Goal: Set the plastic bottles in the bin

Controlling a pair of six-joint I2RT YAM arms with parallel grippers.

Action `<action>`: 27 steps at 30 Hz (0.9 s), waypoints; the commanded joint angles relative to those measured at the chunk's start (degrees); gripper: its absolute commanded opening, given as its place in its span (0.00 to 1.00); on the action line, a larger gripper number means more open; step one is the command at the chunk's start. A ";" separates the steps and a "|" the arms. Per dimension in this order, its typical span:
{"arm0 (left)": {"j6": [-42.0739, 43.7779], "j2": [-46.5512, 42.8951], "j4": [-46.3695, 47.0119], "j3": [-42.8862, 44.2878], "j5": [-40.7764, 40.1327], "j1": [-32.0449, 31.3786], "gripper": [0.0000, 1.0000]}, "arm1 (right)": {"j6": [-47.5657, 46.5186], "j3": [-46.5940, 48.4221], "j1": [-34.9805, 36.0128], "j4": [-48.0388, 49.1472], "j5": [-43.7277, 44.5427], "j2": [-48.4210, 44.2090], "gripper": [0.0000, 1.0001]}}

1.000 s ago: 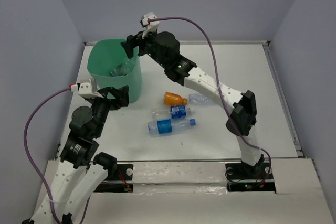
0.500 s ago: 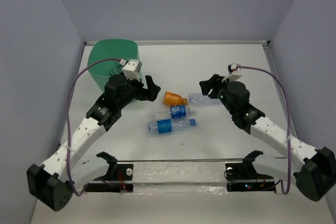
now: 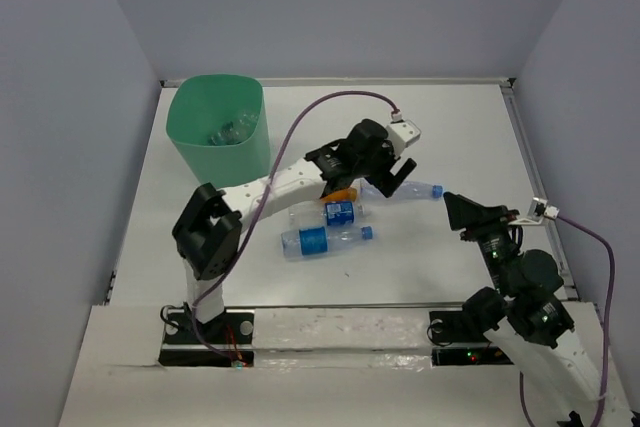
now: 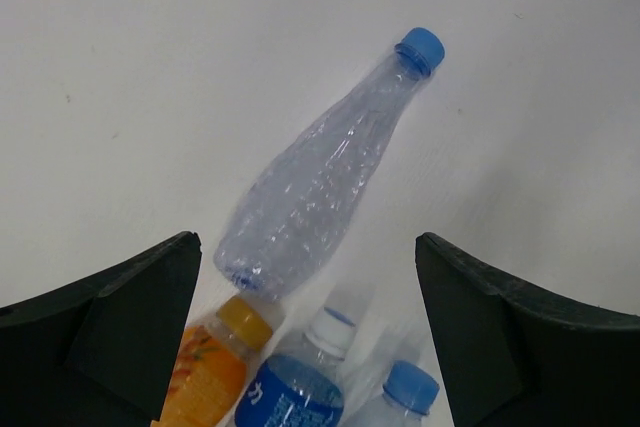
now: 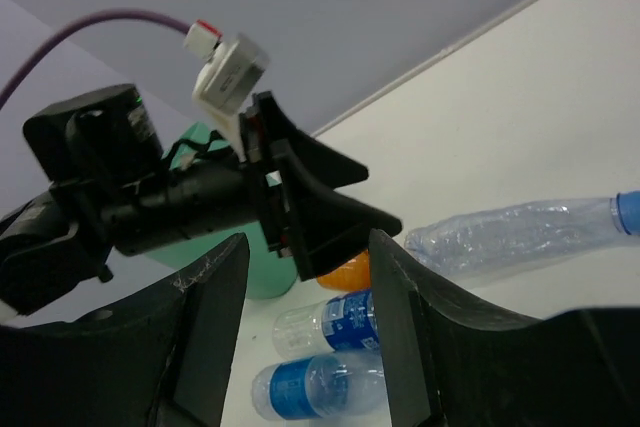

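Plastic this thin looks light, springy and slick; I would pinch the clear bottle [image 4: 320, 187] across its wide belly. It lies on the table [image 4: 120, 47] beside the orange bottle [image 4: 210, 377], under the left gripper [image 4: 307, 239], whose jaws are spread wide and empty.

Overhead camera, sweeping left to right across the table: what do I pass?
Bin → nearest blue-labelled bottle → clear blue-capped bottle → right gripper.

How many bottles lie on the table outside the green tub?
4: clear bottle farthest right, orange bottle beside it, short blue-labelled bottle nearer, long blue-labelled bottle nearest. Left arm may hide more.
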 commanded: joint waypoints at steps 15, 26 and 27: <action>11.24 32.42 -8.28 31.07 -0.30 -4.88 0.86 | 0.88 1.77 0.17 -12.06 -5.55 -6.26 0.54; 12.65 33.93 -2.83 30.20 -4.07 -4.79 0.35 | -1.85 0.99 0.17 -9.16 -9.95 -4.41 0.54; 12.56 33.14 -2.48 29.94 -4.78 -4.79 0.23 | -2.11 0.99 0.17 -8.98 -10.21 -4.33 0.54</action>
